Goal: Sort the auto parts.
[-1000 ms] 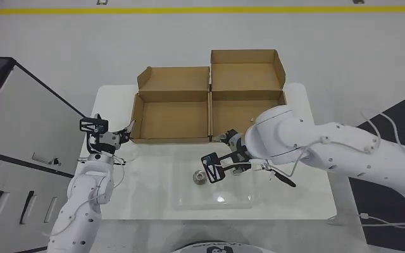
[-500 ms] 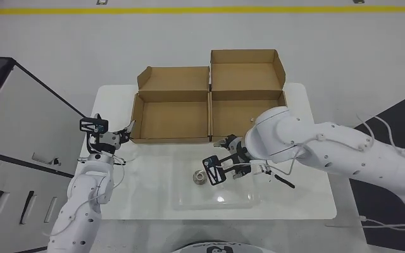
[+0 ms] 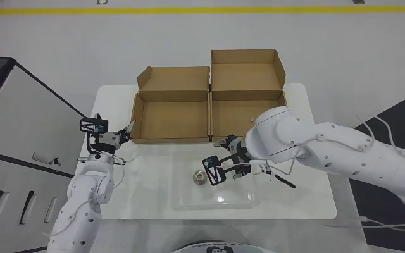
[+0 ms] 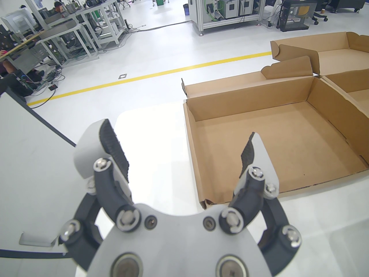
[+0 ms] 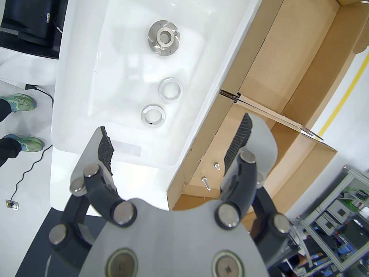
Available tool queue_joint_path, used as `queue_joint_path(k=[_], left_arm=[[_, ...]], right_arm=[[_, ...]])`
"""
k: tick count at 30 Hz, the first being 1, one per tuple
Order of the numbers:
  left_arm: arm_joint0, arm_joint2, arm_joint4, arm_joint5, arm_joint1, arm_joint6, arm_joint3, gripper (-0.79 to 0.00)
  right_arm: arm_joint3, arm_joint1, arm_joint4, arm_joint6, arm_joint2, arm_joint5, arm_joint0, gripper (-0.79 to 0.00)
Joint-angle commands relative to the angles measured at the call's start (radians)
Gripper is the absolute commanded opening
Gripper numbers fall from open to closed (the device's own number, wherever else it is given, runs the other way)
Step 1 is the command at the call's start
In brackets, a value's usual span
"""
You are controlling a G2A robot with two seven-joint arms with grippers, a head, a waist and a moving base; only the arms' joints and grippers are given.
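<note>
Right wrist view showed the right gripper (image 5: 175, 126) spread wide and empty over the clear tray (image 5: 129, 9) holding a flanged hub (image 5: 164, 38) and two rings (image 5: 170, 89) (image 5: 153, 115), two bolts (image 5: 216, 165) (image 5: 205, 182) lying in the adjoining cardboard box (image 5: 214, 134), while the left gripper (image 4: 178, 132) gaped equally wide, holding nothing.

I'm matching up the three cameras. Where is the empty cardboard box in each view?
Top view: empty box at the table's far edge, left of the other box.
Left wrist view: empty box just ahead of the open left hand.
Right wrist view: empty box beyond the other box, which holds bolts.
Shared landmark: the yellow floor line behind both boxes.
</note>
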Motion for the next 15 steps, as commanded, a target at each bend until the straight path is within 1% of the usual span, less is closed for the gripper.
queue_joint_path(k=[1,4,6,8,9,12,13,15], left_arm=[[0.0,0.0,0.0,0.0,0.0,0.0,0.0,0.0],[0.0,0.0,0.0,0.0,0.0,0.0,0.0,0.0],[0.0,0.0,0.0,0.0,0.0,0.0,0.0,0.0],[0.0,0.0,0.0,0.0,0.0,0.0,0.0,0.0],[0.0,0.0,0.0,0.0,0.0,0.0,0.0,0.0],[0.0,0.0,0.0,0.0,0.0,0.0,0.0,0.0],[0.0,0.0,0.0,0.0,0.0,0.0,0.0,0.0],[0.0,0.0,0.0,0.0,0.0,0.0,0.0,0.0]], right_arm=[[0.0,0.0,0.0,0.0,0.0,0.0,0.0,0.0],[-0.014,-0.003,-0.048,-0.024,0.0,-0.023,-0.006,0.0],[-0.015,-0.007,-0.1,-0.058,0.0,-0.057,-0.009,0.0],[0.002,-0.014,-0.178,-0.141,0.0,-0.141,-0.016,0.0],[0.014,-0.016,-0.206,-0.16,0.0,-0.16,-0.017,0.0],[0.062,-0.027,-0.334,-0.284,0.0,-0.283,-0.018,0.0],[0.065,-0.032,-0.37,-0.302,0.0,-0.302,-0.019,0.0],[0.065,-0.04,-0.388,-0.302,0.0,-0.302,-0.028,0.0]])
